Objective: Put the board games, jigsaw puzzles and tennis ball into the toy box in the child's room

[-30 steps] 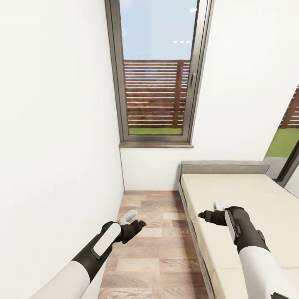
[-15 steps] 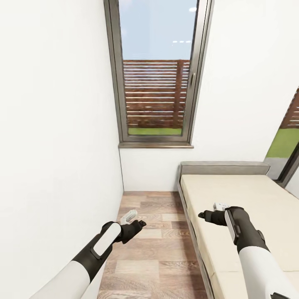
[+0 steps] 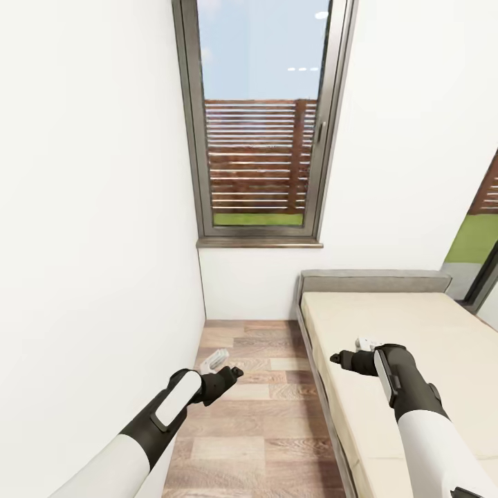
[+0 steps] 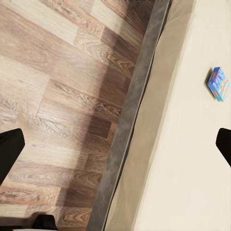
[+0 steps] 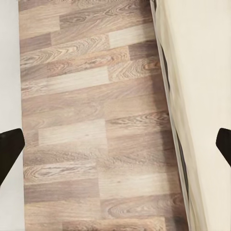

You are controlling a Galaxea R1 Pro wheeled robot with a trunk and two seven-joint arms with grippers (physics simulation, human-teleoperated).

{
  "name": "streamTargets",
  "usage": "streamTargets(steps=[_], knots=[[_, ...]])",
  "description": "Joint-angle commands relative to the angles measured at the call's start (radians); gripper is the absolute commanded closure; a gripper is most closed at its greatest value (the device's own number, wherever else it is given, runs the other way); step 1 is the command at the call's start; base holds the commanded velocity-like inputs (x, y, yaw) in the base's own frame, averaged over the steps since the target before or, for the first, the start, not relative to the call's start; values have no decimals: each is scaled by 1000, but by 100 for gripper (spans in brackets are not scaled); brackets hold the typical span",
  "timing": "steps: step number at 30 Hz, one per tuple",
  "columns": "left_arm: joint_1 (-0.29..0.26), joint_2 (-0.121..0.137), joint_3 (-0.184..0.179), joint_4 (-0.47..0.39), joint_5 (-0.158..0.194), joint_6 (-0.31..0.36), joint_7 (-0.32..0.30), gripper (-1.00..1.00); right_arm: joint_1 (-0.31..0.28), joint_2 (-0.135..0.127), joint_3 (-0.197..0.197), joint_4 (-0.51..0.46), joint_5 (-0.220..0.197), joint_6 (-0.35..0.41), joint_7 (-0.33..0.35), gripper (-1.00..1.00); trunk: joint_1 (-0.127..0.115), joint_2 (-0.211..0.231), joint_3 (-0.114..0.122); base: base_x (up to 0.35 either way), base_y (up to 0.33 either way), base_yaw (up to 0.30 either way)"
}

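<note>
left pincer (image 3: 223, 366): held out low over the wooden floor (image 3: 256, 415), in the strip between the white wall (image 3: 90, 242) and the bed (image 3: 415, 360). in the left wrist view its two dark fingertips (image 4: 9, 154) sit at opposite edges of the picture with floor and mattress between them, so the jaws stand wide open and hold nothing.

right pincer (image 3: 349, 353): held out over the near edge of the bed, level with the left one. its dark fingertips (image 5: 9, 149) likewise sit far apart in the right wrist view, open and empty, looking down on the floor beside the bed frame.

task thing in sight: one board game (image 4: 219, 84), the small blue colourful box, lying flat on the bare mattress, well apart from the left pincer and across the grey bed rail (image 4: 130, 130) from the floor below it. its long axis runs roughly along the rail. no toy shows on the part of the mattress that the head view takes in, so the box probably sits hidden behind the right arm.

judgement: the right arm already hangs over the bed and looks the nearer one; the coming reach turns on bringing a pincer down toward the box. the worktop and toy box are out of sight.
</note>
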Motion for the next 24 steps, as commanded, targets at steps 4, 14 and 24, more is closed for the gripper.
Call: streamTargets(steps=[4,14,24], knots=[[-1,1,-2,-2,10,0,10,-100,-1,0,-2,-1,10,3,9,-100,1,-2,-2,218,-1,0],[-1,1,-2,-2,10,-1,10,-100,-1,0,-2,-1,10,3,9,-100,1,-2,-2,287,0,0],[-1,0,-3,-2,9,-2,10,-100,-1,0,-2,-1,10,3,9,-100,1,-2,-2,321,0,0]])
